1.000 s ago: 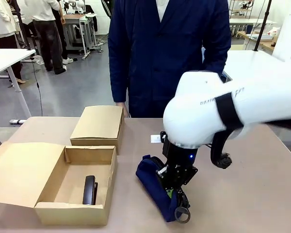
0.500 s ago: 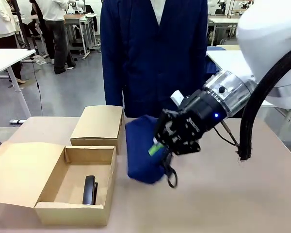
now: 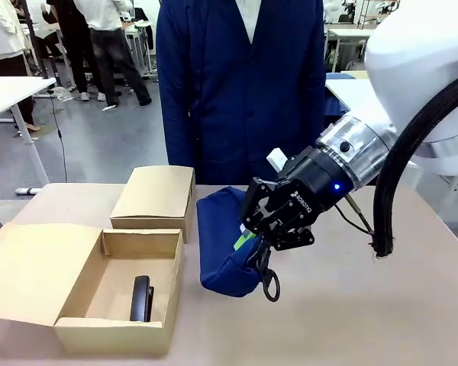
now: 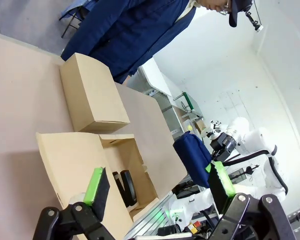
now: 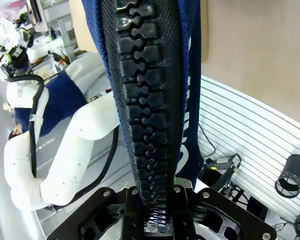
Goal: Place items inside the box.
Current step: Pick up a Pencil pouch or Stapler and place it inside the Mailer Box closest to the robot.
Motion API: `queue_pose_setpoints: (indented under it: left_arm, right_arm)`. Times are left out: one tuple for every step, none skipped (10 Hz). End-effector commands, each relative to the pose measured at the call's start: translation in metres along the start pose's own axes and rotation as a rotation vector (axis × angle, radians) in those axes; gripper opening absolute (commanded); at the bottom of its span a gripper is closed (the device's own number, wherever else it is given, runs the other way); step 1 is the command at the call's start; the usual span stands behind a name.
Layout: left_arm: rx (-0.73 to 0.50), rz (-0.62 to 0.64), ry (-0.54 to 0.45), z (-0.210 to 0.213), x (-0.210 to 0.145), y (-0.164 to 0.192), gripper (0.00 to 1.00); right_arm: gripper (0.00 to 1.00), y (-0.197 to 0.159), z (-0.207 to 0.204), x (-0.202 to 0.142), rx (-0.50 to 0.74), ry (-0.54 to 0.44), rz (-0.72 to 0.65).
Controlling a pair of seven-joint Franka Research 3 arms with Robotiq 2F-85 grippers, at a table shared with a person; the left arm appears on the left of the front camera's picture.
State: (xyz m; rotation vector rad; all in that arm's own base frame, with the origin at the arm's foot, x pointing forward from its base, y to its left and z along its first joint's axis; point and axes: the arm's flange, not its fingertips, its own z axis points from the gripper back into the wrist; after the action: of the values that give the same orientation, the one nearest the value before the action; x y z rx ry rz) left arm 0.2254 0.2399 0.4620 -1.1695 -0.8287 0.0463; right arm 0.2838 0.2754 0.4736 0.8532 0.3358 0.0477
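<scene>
While the stapler point(image 3: 141, 297) lay in the box point(image 3: 111, 335), your right end effector point(image 3: 249, 240) was clamped on the navy case point(image 3: 217, 236), aloft right of the box, yet to go in; your left end effector point(image 4: 159, 182) gaped.

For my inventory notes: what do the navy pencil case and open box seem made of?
The navy pencil case: probably soft matte fabric, it sags; its zip looks black plastic. The open box: matte brown cardboard, creased flaps.
</scene>
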Motion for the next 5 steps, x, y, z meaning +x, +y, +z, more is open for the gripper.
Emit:
queue_pose_setpoints:
  left_arm:
    - [-0.021,-0.022,-0.020,0.000,0.001,-0.002,1.00]
    - [-0.021,-0.022,-0.020,0.000,0.001,-0.002,1.00]
    - [-0.021,-0.022,-0.020,0.000,0.001,-0.002,1.00]
    - [-0.021,-0.022,-0.020,0.000,0.001,-0.002,1.00]
    - [-0.021,-0.022,-0.020,0.000,0.001,-0.002,1.00]
  right_arm:
    - [0.07,0.031,-0.032,0.008,-0.076,-0.014,-0.026]
    - [0.07,0.058,-0.065,0.012,-0.111,-0.020,-0.037]
    - [0.07,0.079,-0.093,0.015,-0.115,-0.034,-0.032]
    - [0.07,0.097,-0.120,0.024,-0.137,-0.056,-0.058]
    - [0.07,0.110,-0.141,0.034,-0.166,-0.096,-0.083]
